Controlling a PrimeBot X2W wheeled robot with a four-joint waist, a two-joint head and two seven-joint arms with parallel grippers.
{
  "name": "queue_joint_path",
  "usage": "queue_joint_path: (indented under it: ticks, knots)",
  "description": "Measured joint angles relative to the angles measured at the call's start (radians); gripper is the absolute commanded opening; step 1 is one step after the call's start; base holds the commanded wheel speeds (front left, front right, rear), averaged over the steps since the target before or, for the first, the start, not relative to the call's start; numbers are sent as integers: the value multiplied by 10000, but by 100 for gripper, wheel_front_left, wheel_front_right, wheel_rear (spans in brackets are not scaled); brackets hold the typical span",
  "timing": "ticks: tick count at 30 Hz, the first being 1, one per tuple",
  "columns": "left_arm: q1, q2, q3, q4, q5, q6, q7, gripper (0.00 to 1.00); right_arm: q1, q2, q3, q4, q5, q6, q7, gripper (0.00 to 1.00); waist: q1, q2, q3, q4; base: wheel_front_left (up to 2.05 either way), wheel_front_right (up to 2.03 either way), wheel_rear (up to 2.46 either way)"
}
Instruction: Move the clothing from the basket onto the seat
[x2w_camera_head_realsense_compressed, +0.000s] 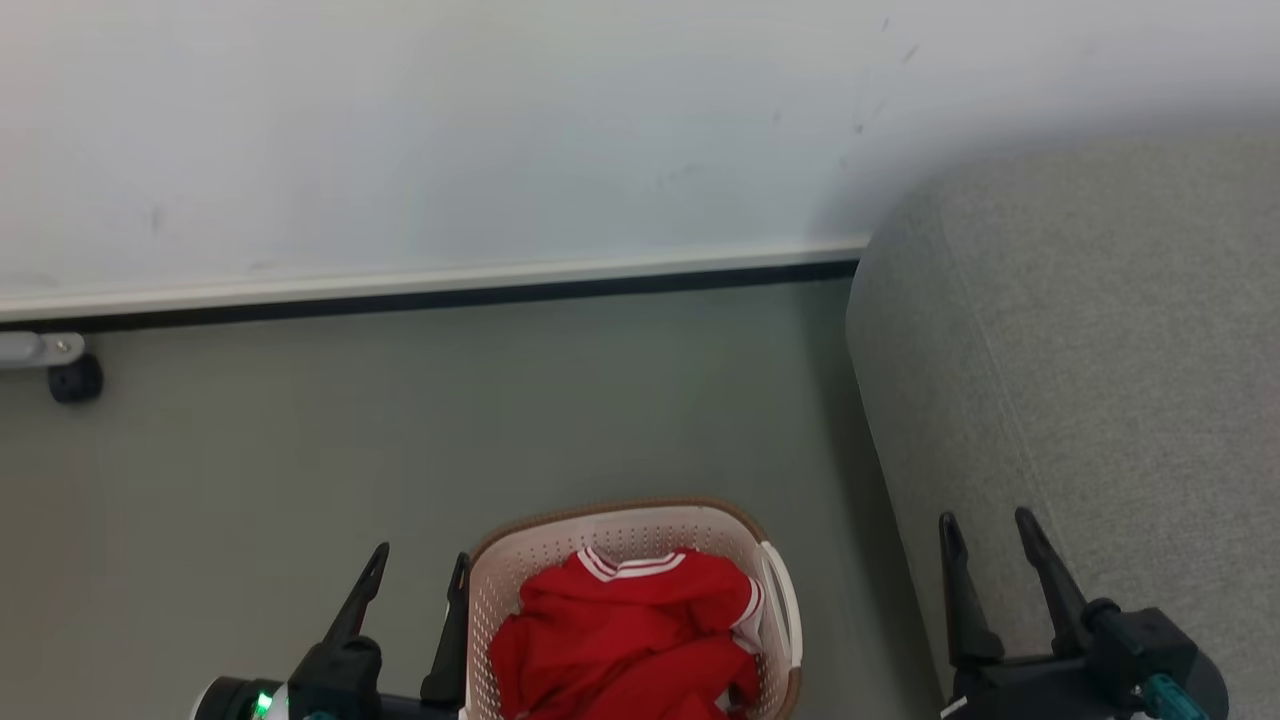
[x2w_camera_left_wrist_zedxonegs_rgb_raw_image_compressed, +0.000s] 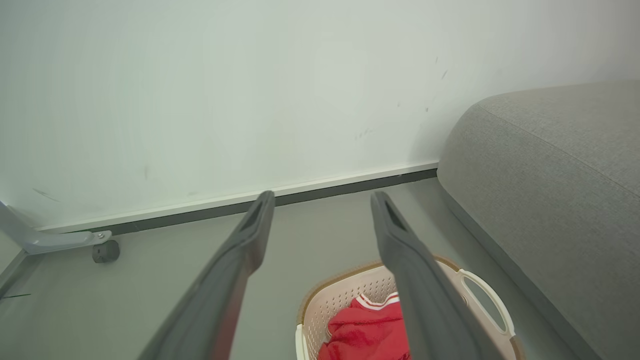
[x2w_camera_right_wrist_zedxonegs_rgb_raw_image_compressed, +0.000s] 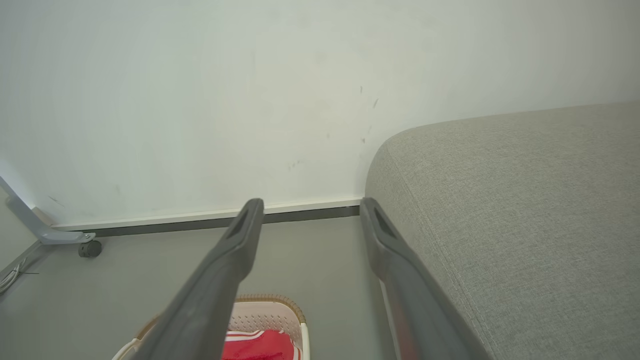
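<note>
A cream-white basket (x2w_camera_head_realsense_compressed: 515, 590) with a brown rim is sitting on the grey floor (x2w_camera_head_realsense_compressed: 400, 430), at the bottom centre of the head view. The clothing (x2w_camera_head_realsense_compressed: 620, 640) is lying crumpled inside it: bright red fabric, with a white striped collar and cuff showing on top. Nothing else is showing in the basket. The seat (x2w_camera_head_realsense_compressed: 1100, 350), a large light grey sofa, is standing just to the right of the basket. Its visible part is bare, so the move appears not yet begun.

The left gripper (x2w_camera_head_realsense_compressed: 421, 553) is hovering just beside the basket's left wall, its fingers spread and holding nothing. The right gripper (x2w_camera_head_realsense_compressed: 984, 516) is showing against the seat's near edge, fingers likewise spread and empty. Both are pointing forward toward the white wall (x2w_camera_head_realsense_compressed: 400, 130), which looks like a ready pose before reaching down. The left one seems better placed to dip in for a garment.
</note>
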Motion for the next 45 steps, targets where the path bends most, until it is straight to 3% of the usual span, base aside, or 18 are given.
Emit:
queue_joint_path:
  ticks: [18,45]
  knots:
    - [-2305,-12,-1149,1724,1022,-614,196,100,-1591,27,-245,-894,-286,-42,-4,100,2,1,2642,-672,0,0,0]
    - [-6322,117,-2061,4591,2491,-955,1358,100,-3637,259,-422,-3294,-702,-84,-75,100,1,3,6669,-2048,0,0,0]
